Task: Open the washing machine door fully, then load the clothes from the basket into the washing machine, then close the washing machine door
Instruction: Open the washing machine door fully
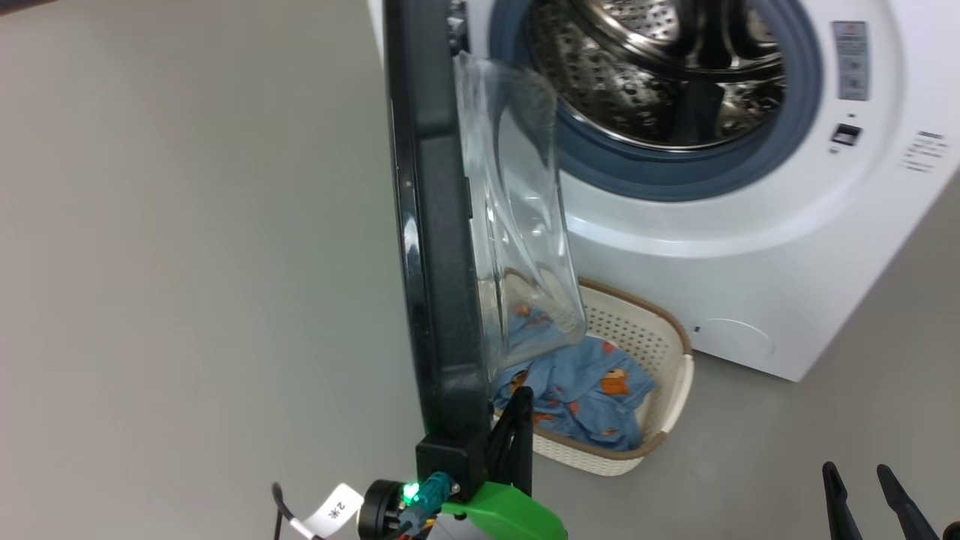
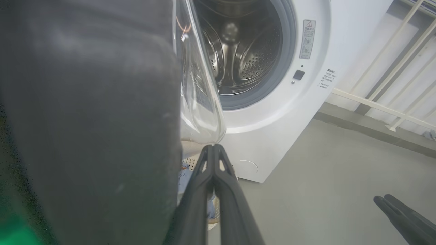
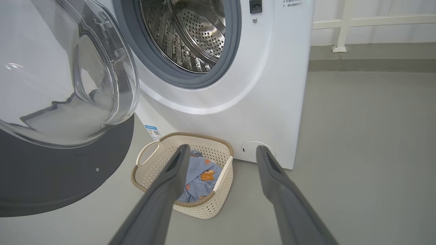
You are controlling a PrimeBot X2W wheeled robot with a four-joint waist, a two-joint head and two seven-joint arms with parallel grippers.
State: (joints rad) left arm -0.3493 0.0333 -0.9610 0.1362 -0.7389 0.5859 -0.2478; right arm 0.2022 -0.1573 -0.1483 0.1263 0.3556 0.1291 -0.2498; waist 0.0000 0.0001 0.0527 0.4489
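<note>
Two grippers: your left gripper [image 2: 213, 147], fingers [image 2: 201, 177] pressed together, lies lower centre beside the washing machine door [image 1: 439, 225]. Your right gripper [image 3: 223, 149], spread, is at the lower right, over bare floor.

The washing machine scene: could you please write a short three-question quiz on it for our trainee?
1. True or false: the washing machine door stands open.
2. Where do the clothes lie? A: in the drum. B: in the basket. C: on the floor.
3. Short answer: which one is open, the left gripper or the right gripper?

Key: 1 true; 2 B; 3 the right gripper.
</note>
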